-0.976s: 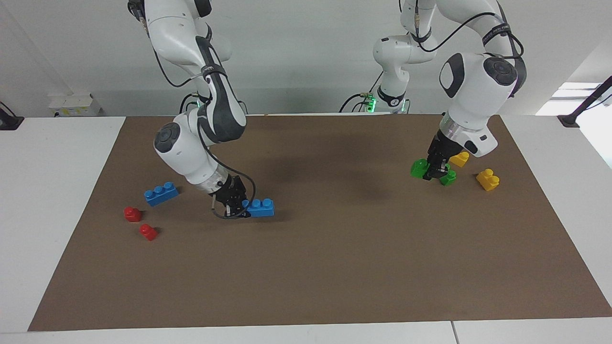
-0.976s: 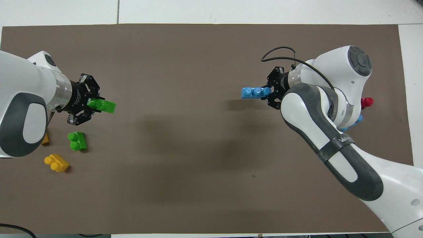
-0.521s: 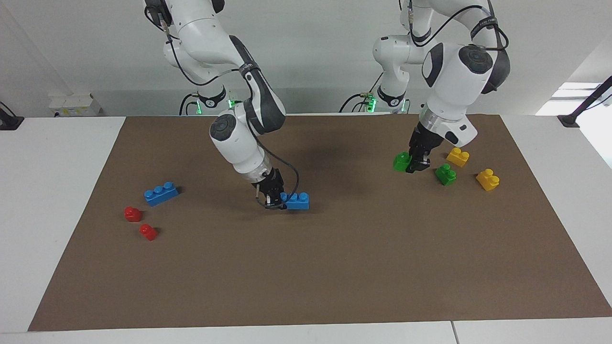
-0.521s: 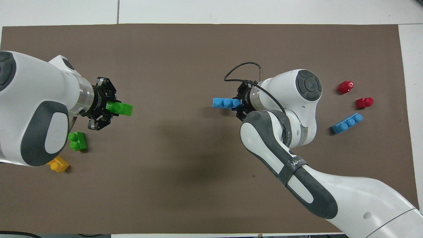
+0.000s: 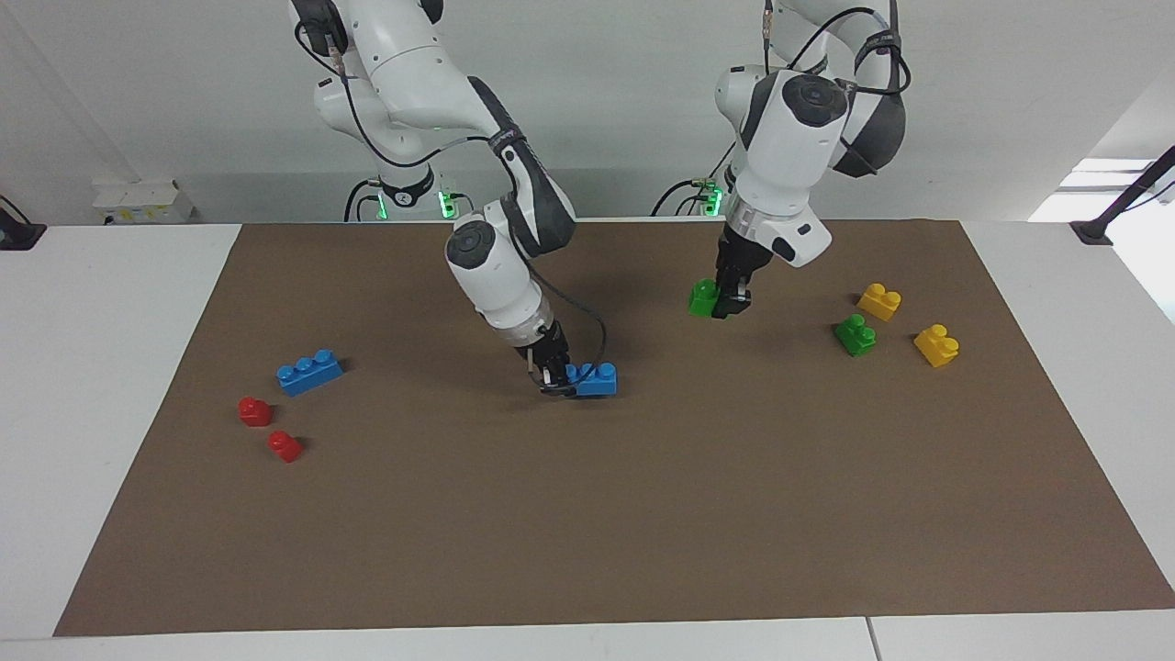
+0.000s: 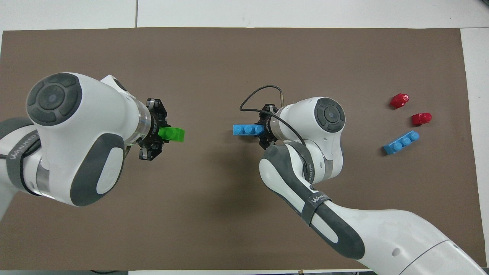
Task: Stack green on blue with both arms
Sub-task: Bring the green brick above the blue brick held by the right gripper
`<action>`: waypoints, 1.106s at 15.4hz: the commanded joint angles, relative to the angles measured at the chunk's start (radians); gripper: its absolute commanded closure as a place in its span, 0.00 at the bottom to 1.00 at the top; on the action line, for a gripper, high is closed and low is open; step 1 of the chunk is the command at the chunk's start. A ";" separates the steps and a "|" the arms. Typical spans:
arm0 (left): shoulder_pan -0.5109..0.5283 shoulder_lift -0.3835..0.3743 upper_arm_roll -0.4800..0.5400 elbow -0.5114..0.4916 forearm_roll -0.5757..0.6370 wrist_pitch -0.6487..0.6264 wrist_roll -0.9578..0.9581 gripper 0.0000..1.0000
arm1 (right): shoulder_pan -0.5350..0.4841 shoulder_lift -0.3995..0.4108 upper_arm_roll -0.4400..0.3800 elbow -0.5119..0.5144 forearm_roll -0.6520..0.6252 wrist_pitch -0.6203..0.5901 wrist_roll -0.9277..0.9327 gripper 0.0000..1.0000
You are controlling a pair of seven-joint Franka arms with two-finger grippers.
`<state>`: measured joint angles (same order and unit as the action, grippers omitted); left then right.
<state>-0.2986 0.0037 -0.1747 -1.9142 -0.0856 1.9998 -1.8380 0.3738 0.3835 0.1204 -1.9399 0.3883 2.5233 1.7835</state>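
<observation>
Bare mat separates left tool's green brick from right tool's blue brick.

Bright, even light comes from above. Soft dark shadows lie on the brown mat under both arms. Everything looks sharp.

yellow bricks hidden overhead; arm bases cropped

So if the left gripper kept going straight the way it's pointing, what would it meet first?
Probably the long blue three-stud plastic brick held by the right gripper. The left gripper holds the small green plastic brick, which would touch first; their heights may differ.
</observation>
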 commanded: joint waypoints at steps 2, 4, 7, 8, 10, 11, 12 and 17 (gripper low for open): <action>-0.092 0.018 0.017 -0.043 0.000 0.092 -0.108 1.00 | -0.003 -0.009 0.002 -0.068 -0.014 0.069 -0.015 1.00; -0.131 0.045 0.017 -0.042 0.013 0.123 -0.142 1.00 | -0.003 -0.008 0.002 -0.071 -0.014 0.072 -0.013 1.00; -0.169 0.099 0.015 -0.037 0.069 0.186 -0.233 1.00 | -0.003 -0.006 0.002 -0.085 -0.014 0.093 -0.019 1.00; -0.184 0.117 0.017 -0.029 0.069 0.195 -0.236 1.00 | -0.004 -0.006 0.002 -0.089 -0.014 0.103 -0.021 1.00; -0.197 0.143 0.017 -0.022 0.079 0.229 -0.269 1.00 | -0.006 -0.006 0.002 -0.097 -0.014 0.110 -0.027 1.00; -0.214 0.163 0.017 -0.010 0.099 0.246 -0.296 1.00 | -0.007 -0.006 0.002 -0.097 -0.014 0.109 -0.032 1.00; -0.230 0.183 0.017 0.009 0.113 0.249 -0.323 1.00 | -0.007 -0.006 0.002 -0.097 -0.014 0.109 -0.033 1.00; -0.286 0.373 0.018 0.202 0.162 0.208 -0.407 1.00 | -0.010 -0.006 0.002 -0.099 -0.014 0.109 -0.035 1.00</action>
<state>-0.5530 0.2700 -0.1723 -1.8355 0.0303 2.2386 -2.1873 0.3739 0.3809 0.1224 -2.0066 0.3863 2.5989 1.7772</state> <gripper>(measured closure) 0.661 0.656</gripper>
